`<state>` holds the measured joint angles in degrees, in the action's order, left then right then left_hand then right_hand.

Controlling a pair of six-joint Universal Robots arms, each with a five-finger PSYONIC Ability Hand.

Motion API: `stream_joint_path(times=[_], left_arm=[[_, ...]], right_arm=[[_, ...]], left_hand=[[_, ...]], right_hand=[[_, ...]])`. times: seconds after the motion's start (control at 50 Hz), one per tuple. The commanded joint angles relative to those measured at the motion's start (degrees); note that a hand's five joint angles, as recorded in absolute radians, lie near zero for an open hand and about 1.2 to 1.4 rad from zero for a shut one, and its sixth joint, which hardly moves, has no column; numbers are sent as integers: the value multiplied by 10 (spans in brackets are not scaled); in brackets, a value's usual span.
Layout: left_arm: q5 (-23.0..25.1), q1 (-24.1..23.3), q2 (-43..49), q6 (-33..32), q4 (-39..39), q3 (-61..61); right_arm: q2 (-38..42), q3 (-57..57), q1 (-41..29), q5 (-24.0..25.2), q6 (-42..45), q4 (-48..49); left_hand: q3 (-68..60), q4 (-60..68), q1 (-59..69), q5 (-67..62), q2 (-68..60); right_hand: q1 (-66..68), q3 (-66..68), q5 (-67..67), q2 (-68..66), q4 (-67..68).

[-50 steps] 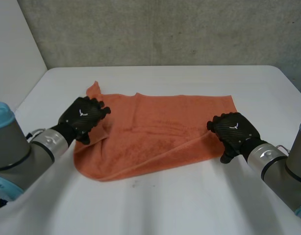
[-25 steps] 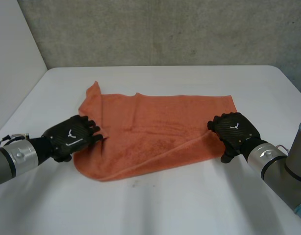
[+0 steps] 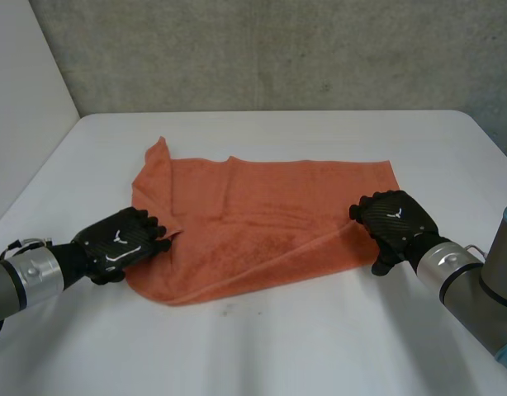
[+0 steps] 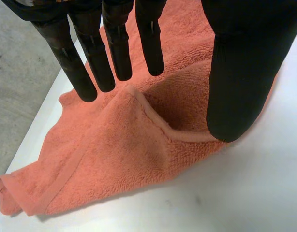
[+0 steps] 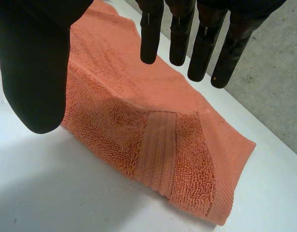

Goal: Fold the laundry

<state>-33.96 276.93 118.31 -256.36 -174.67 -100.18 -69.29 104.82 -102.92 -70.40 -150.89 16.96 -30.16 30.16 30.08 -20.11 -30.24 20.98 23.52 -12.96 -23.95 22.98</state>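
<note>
Orange towel (image 3: 270, 214) runs lengthwise between fingertips; I read left hand (image 3: 121, 239) and right hand (image 3: 398, 219) both released, one over each end.

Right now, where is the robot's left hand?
In the head view, the left hand is at the orange towel's left edge, near its front corner.

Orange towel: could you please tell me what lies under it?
The orange towel lies on the white table, which shows all around it. A folded-over flap by the left hand covers more towel; anything else beneath is hidden.
</note>
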Motion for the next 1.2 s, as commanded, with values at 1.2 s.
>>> stream_joint_path(times=[1.2], left_arm=[[-120,22,-53,172,-117,-34]], right_arm=[[114,-244,-1,43,74,-195]], left_hand=[[-498,498,499,-499,-498]], right_hand=[[69,44,-49,-40,49]])
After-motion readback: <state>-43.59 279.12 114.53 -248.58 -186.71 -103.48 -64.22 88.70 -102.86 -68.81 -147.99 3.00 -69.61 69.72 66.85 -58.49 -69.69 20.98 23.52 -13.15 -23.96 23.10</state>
